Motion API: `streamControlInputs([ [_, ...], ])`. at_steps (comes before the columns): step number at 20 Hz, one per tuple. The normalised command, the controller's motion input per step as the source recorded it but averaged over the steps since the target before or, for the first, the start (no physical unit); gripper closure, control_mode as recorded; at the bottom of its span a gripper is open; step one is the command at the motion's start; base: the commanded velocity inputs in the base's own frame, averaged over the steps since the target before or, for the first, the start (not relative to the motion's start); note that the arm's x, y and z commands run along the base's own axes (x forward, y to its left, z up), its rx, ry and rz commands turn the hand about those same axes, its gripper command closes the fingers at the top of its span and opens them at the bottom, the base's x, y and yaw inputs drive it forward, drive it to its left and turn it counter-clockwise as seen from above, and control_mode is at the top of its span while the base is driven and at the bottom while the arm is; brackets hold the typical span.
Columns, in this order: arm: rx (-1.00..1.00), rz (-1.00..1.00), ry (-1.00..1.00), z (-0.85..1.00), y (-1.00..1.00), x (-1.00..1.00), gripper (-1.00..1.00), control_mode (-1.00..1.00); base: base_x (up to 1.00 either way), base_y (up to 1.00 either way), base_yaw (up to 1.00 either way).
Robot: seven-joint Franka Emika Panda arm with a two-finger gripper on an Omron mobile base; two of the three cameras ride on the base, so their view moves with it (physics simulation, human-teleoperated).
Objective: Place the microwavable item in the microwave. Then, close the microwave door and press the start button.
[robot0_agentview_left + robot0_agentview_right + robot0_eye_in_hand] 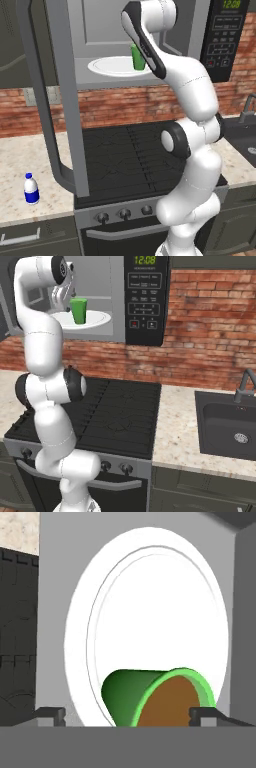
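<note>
Here — tapered green cup [78, 310], round white plate [100, 320]

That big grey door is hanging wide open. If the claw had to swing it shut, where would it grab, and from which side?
Probably the long vertical bar handle on the microwave door. It stands off the panel, so open fingers could straddle it from the room side, on the bar's straight middle stretch. The claw is open beside the green cup on the turntable plate.

Wall: I see red brick [210, 331] behind.
Stove [120, 416]: black, in the middle.
Counter [25, 160]: beige stone, I see a small bottle [31, 188] on it.
Sink [230, 426]: dark, at right.
</note>
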Motion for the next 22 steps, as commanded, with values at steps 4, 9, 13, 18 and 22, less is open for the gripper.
streamControlInputs([
  [4, -0.1, 0.01, -0.24, -0.49, 0.16, -0.94, -1.0, -1.0, 0.0, 0.0, 0.0],
  [9, -0.14, 0.0, -0.23, -0.82, 0.17, -1.0, -1.0, -1.0, 0.0, 0.0, 0.0],
  [13, -0.13, 0.0, -0.08, -0.97, 0.05, -0.99, -1.0, -1.0, 0.0, 0.0, 0.0],
  [18, -0.16, 0.01, -0.04, -0.99, 0.05, -0.9, -1.0, -1.0, 0.0, 0.0, 0.0],
  [22, -0.17, 0.01, -0.11, -0.72, 0.0, -0.9, -1.0, -1.0, 0.0, 0.0, 0.0],
])
